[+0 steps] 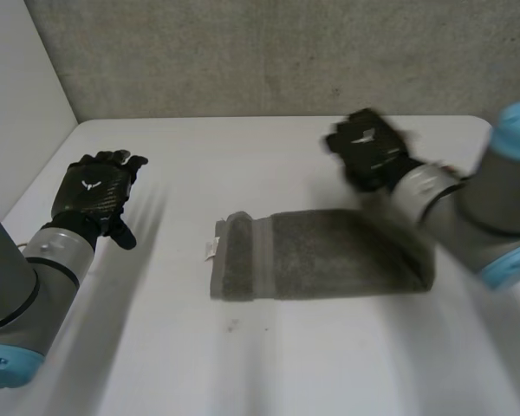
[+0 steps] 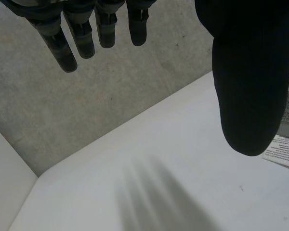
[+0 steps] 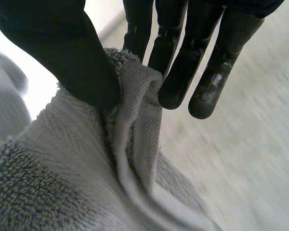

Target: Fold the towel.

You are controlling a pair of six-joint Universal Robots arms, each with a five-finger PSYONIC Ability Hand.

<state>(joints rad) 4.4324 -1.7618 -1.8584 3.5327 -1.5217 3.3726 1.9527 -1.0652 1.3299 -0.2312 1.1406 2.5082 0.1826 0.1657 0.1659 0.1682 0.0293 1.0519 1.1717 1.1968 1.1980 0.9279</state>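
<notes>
— Two hands, one towel. Which has it?
— From above, the right hand [image 1: 368, 147]. It hangs over the far right end of the towel [image 1: 321, 256]. The towel lies in the middle of the white table [image 1: 243, 364], a grey strip already doubled, with a small white label [image 1: 211, 250] at its left end.
— And the left hand [image 1: 94, 192]?
— Well apart, off to the left over bare table, fingers straight and a little spread. I'd guess it's parked there to leave the cloth free for the other one.
— Does its own camera agree?
— Yes: fingers [image 2: 62, 43] straight, thumb [image 2: 250, 72] standing clear, nothing between them. Beyond is table and grey wall [image 2: 86, 96], and the label [image 2: 284, 151] peeks out beside the thumb.
— The right wrist camera?
— The thumb [image 3: 72, 57] presses a bunched edge of the towel [image 3: 62, 168] against the nearest of the fingers [image 3: 183, 62]. The others are straight and close together. It's a pinch on the hem, I'd say so that end can be carried across.
— How does the cloth look?
— Thick grey terry with a flatter woven band near the edge. It's soft, and it sags from the pinch in folds.
</notes>
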